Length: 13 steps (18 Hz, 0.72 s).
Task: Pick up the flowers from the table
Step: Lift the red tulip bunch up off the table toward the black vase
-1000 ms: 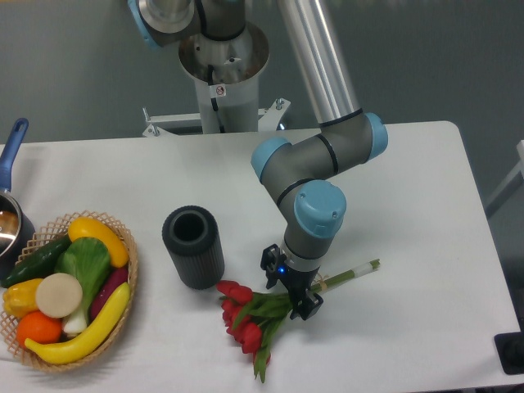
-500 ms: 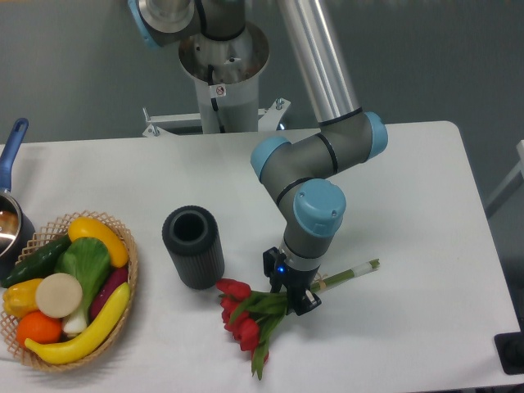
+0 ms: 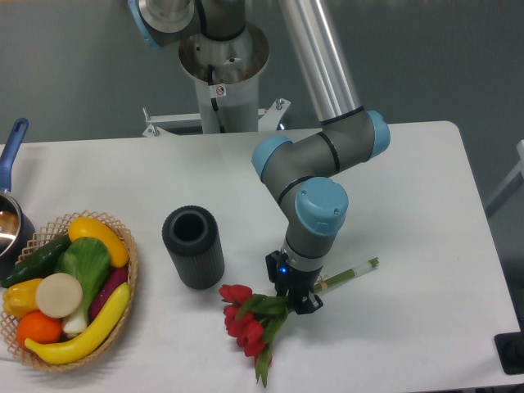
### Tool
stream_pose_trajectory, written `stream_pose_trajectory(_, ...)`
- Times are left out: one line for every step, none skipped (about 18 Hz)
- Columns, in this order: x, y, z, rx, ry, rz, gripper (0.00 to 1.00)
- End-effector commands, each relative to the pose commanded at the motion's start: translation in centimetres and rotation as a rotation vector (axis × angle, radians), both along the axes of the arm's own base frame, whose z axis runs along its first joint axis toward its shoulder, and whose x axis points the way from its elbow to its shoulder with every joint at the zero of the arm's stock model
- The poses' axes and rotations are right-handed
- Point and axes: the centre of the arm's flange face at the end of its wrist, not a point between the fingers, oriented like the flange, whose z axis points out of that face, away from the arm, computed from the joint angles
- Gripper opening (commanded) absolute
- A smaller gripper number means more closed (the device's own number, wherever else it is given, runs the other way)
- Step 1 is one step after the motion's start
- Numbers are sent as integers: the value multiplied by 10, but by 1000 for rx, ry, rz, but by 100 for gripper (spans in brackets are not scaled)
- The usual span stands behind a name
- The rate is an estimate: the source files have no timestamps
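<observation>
The flowers are a bunch of red tulips with green leaves. Their long green stems point to the right. The bunch lies at the front middle of the white table. My gripper points down over the stems just right of the leaves. Its black fingers are closed around the stems. Whether the bunch is off the table I cannot tell.
A dark ribbed cylindrical vase stands upright just left of the flowers. A wicker basket of colourful vegetables sits at the front left. A pot with a blue handle is at the left edge. The arm's base stands behind the table.
The fingers have closed in on the stems. The tulip heads have shifted a little to the right and toward the front edge.
</observation>
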Motion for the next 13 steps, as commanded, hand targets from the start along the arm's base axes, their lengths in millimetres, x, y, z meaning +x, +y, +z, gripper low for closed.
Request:
stream_pose_trajectory(-1, -1, 0, 0, 0, 0, 34)
stream_pose_trajectory(-2, -1, 2, 3, 4, 2, 34)
stream_pose_trajectory(-4, -1, 13, 13, 17, 3, 34)
stream_pose_trajectory(-6, -3, 21, 23, 25, 7, 34)
stream_pose_trajectory(-7, -4, 28, 30, 34, 9, 34)
stream_pose_trajectory(-10, -8, 36, 37, 42, 16, 34)
stream_pose_trajectory(-9, -9, 47, 48, 54, 17, 34)
stream_pose_trajectory(-10, -12, 58, 59, 65, 23, 34)
stream_pose_trajectory(-9, -14, 70, 70, 78, 24, 34)
stream_pose_trajectory(-8, -15, 80, 87, 84, 25, 34)
stream_pose_trajectory(-10, -20, 92, 106, 87, 38, 34)
stream_pose_trajectory(-12, -25, 104, 138, 81, 51, 34)
stream_pose_trajectory(-12, -27, 117, 180, 66, 68, 34)
